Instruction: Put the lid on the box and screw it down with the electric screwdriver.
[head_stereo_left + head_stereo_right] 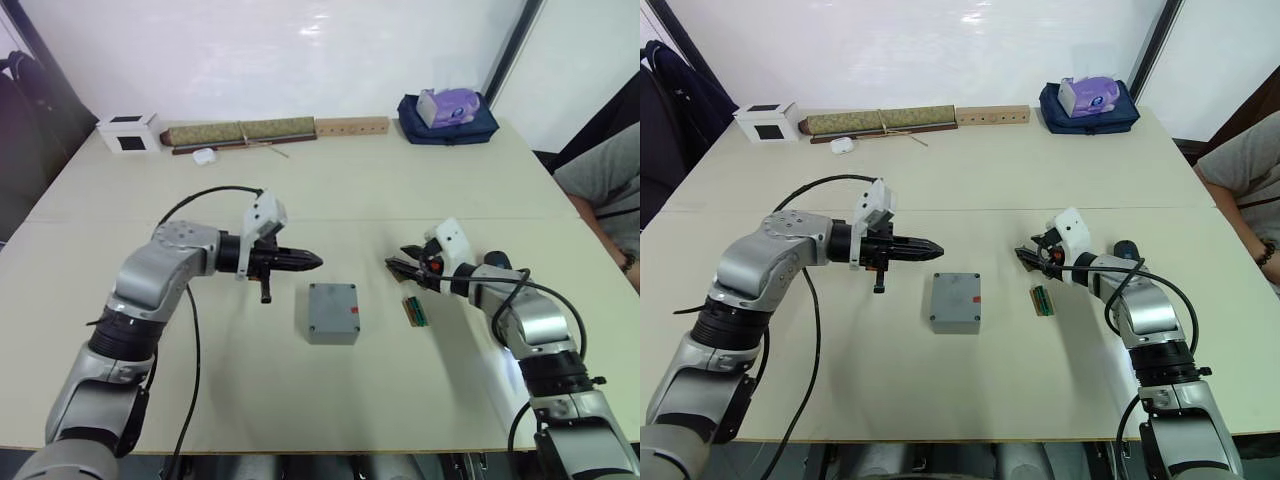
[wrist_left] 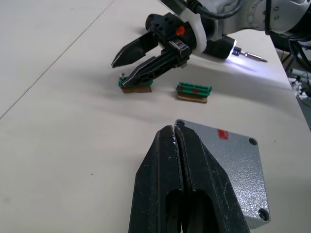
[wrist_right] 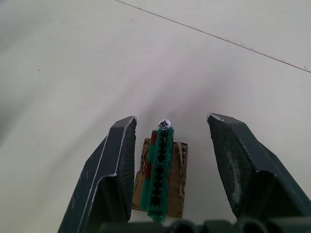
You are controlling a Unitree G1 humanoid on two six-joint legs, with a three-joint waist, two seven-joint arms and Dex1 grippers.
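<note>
The lid (image 1: pixel 333 309) sat on the box in the middle of the desk (image 1: pixel 420 200). The right tool (image 3: pixel 168 160) was spread wide around a green strip (image 3: pixel 158 170) with a tiny screw (image 3: pixel 165 124) on top, just right of the box. A clumsy pinch might have knocked the screw off. The left tool (image 1: pixel 305 261) was pressed together, just left of the box. The electric screwdriver (image 2: pixel 248 56) lay far right. The desk was pale; a person (image 1: pixel 605 185) sat nearby.

white box (image 1: pixel 128 131) | rolled mat (image 1: pixel 240 132) | wooden strip (image 1: pixel 352 126) | tissue pack (image 1: pixel 448 106) on blue bag (image 1: pixel 470 130)
</note>
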